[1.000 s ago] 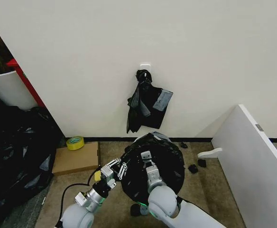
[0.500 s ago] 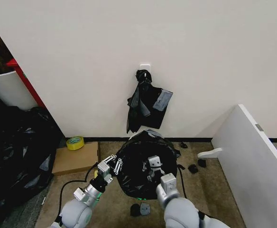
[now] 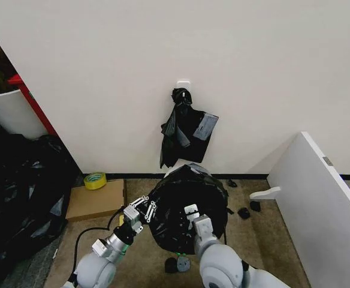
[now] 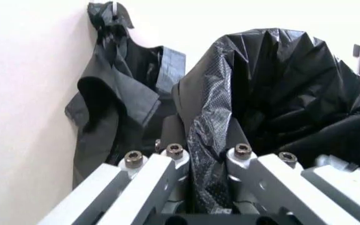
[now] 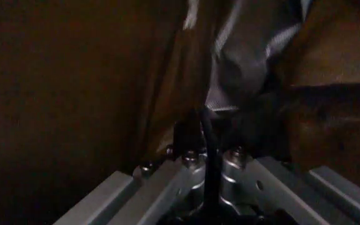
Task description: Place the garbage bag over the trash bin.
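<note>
The glossy black garbage bag (image 3: 184,198) sits with its round mouth open by the wall. The trash bin is hidden beneath it. My left gripper (image 3: 141,210) is at the bag's left edge, and in the left wrist view this gripper (image 4: 208,152) is shut on a crinkled fold of the garbage bag (image 4: 280,93). My right gripper (image 3: 193,215) is down inside the open bag. In the right wrist view its gripper (image 5: 208,154) is pinched shut on a dark strip of the garbage bag (image 5: 243,70).
A knotted bunch of black bags (image 3: 184,129) hangs on the wall just behind. At the left lie a yellow tape roll (image 3: 94,180), a cardboard box (image 3: 97,201), a heap of black plastic (image 3: 19,192) and a white tub (image 3: 10,111). A white panel (image 3: 319,198) leans at the right.
My right gripper has moved a little nearer to me and lower inside the bag, and the bag has changed shape with it. The left gripper has stayed at the left edge.
</note>
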Controlling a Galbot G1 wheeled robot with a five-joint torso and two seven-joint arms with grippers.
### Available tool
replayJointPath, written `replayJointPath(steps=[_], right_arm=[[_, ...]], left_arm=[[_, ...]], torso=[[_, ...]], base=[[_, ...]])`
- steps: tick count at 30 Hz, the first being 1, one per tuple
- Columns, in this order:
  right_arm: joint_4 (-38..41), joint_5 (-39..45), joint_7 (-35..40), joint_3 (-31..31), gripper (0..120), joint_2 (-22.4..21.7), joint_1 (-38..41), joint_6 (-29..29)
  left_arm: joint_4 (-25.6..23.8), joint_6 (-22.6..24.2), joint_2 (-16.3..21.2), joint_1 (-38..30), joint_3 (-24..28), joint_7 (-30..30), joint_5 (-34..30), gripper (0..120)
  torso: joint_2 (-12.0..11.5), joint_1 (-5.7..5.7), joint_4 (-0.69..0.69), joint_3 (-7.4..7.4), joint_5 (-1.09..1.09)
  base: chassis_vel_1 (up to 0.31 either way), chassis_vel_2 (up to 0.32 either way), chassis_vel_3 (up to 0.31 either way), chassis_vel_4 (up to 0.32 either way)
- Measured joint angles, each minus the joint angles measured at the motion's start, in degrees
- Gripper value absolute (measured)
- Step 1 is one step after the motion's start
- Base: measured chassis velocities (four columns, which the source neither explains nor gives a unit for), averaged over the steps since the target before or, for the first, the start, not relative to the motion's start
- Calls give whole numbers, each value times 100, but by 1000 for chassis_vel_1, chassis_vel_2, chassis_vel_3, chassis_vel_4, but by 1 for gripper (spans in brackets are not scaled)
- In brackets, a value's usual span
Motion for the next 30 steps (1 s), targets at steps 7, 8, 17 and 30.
replayJointPath(steps=[7,8,17,30], right_arm=[[-647,-1444,-562,-12,0,7,51,532],[-760,-1734,-709,-16,0,-1,37,731],[-1116,-2907,-1514,173,0,-20,-129,2275],[208,-197,-432,78,0,-47,-204,673]], left_arm=[[-34,-13,7,7,14,78,-69,5],[-32,-14,4,5,22,91,-80,5],[57,-16,-21,-32,55,138,-130,5],[47,-12,-26,-24,47,138,-109,5]], torso=[[0,0,-1,0,0],[0,0,-1,0,0],[0,0,-1,0,1],[0,0,0,0,0]], base=[[0,0,0,0],[0,0,0,0],[0,0,0,0],[0,0,0,0]])
